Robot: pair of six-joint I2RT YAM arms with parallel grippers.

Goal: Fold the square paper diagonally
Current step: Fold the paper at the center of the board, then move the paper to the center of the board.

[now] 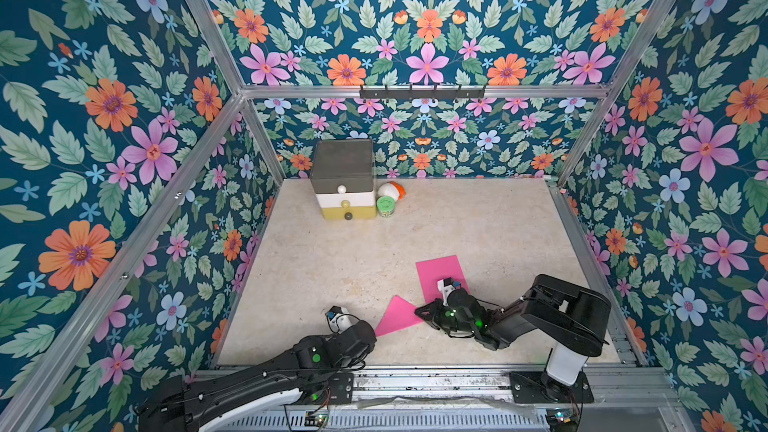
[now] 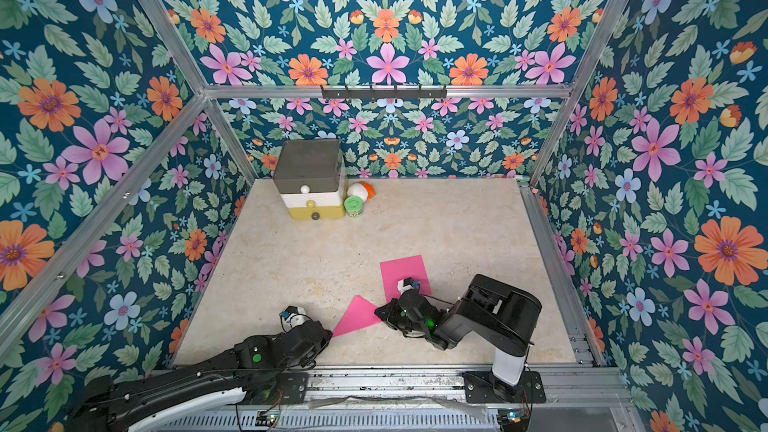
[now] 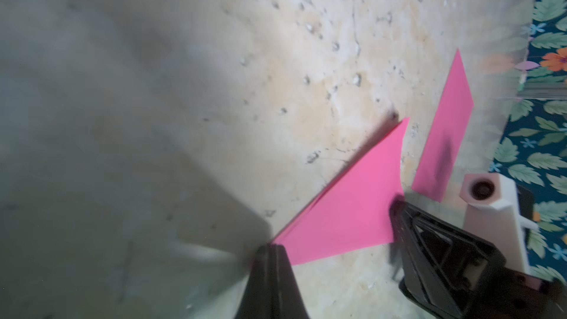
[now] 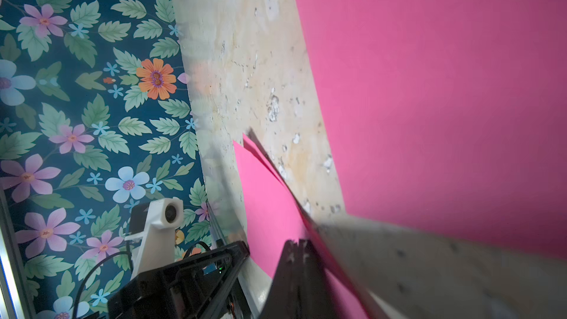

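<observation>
A pink paper (image 1: 397,317) lies folded into a triangle near the table's front, in both top views (image 2: 356,314). At its tip two layers show slightly offset (image 4: 245,144). My left gripper (image 3: 271,248) is shut, its tip touching the triangle's near-left corner (image 1: 375,333). My right gripper (image 4: 299,243) is shut too and rests on the triangle's right corner (image 1: 419,312); the left wrist view shows it (image 3: 395,208) on the paper's edge. I cannot tell whether either pinches the paper or only presses on it.
A second flat pink sheet (image 1: 438,272) lies just behind, partly under the right wrist. At the back left stand a small drawer unit (image 1: 343,180), a green-lidded jar (image 1: 387,205) and a white-and-orange object (image 1: 392,190). Floral walls and aluminium posts enclose the table.
</observation>
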